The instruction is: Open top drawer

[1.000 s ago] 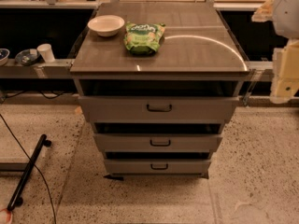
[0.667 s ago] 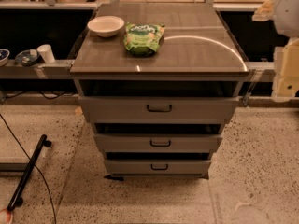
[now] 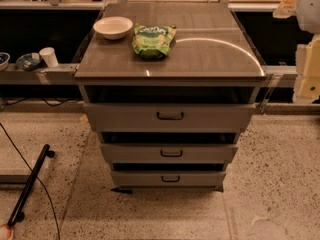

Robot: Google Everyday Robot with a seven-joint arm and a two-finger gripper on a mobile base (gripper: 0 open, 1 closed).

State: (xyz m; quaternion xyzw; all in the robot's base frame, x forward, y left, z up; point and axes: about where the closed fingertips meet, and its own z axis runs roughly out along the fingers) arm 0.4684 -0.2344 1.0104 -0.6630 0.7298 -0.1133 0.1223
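Three grey metal drawer fronts face the camera on a low cabinet, and the top drawer (image 3: 170, 125), widest and tallest of the stack, sits just under the worktop with its small black bar handle (image 3: 170, 116) untouched. Judging by how it lines up with the cabinet frame, it appears shut or nearly so, leaving the whole job ahead: reach, grasp the handle and pull. The robot's gripper (image 3: 308, 72), a pale, blocky, cream-coloured form, hangs at the right edge of the view, level with the cabinet top and well apart from the handle; whether it is open or closed cannot be told.

On the smooth, faintly glossy brown cabinet top (image 3: 215, 54), which catches a curved streak of light, rest a round white bowl (image 3: 113, 27) and, just beside it, a crinkled green snack bag (image 3: 153, 40). The two lower drawers (image 3: 171, 154) carry matching matte fronts and thin bar handles. Below lies a speckled terrazzo floor (image 3: 280, 184).
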